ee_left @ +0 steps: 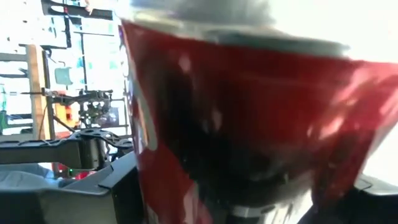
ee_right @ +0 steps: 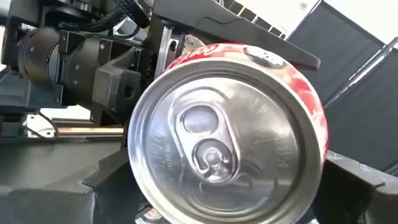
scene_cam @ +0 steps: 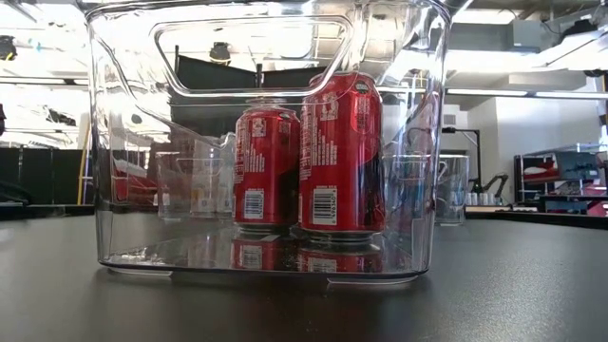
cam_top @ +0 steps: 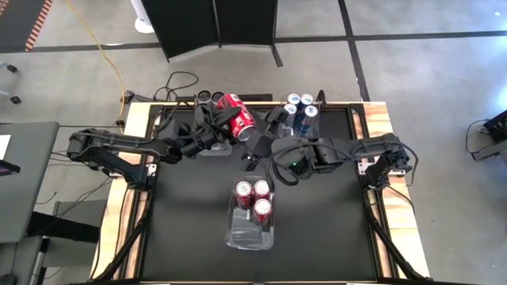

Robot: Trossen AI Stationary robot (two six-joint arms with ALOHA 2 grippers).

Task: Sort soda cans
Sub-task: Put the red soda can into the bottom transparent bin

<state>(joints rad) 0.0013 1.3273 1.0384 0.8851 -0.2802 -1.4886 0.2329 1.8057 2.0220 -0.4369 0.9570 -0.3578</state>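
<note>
My left gripper [cam_top: 224, 124] holds one red soda can [cam_top: 236, 113] above the table's far middle. The can is tilted, and its silver top [ee_right: 217, 149] faces my right gripper [cam_top: 255, 142]. My right gripper is open. Its fingers [ee_right: 364, 186] stand on either side of the can's top end, and no touch shows. A clear bin [cam_top: 252, 229] at the table's middle holds three upright red cans [cam_top: 253, 198], standing on its floor. Blue cans [cam_top: 301, 107] and dark cans [cam_top: 211, 96] stand at the far edge. My left gripper pinches the red can's side wall [ee_left: 168, 180] between its two fingers, coming from the table's left. The can fills the space between the fingers. It is lifted clear of the table and tilted, its top end toward the right arm.
The clear bin with red cans [scene_cam: 313, 157] fills the low view close to the camera. A second clear bin [cam_top: 305, 123] holds the blue cans at the far right. Bare black tabletop [cam_top: 182, 214] lies left and right of the middle bin.
</note>
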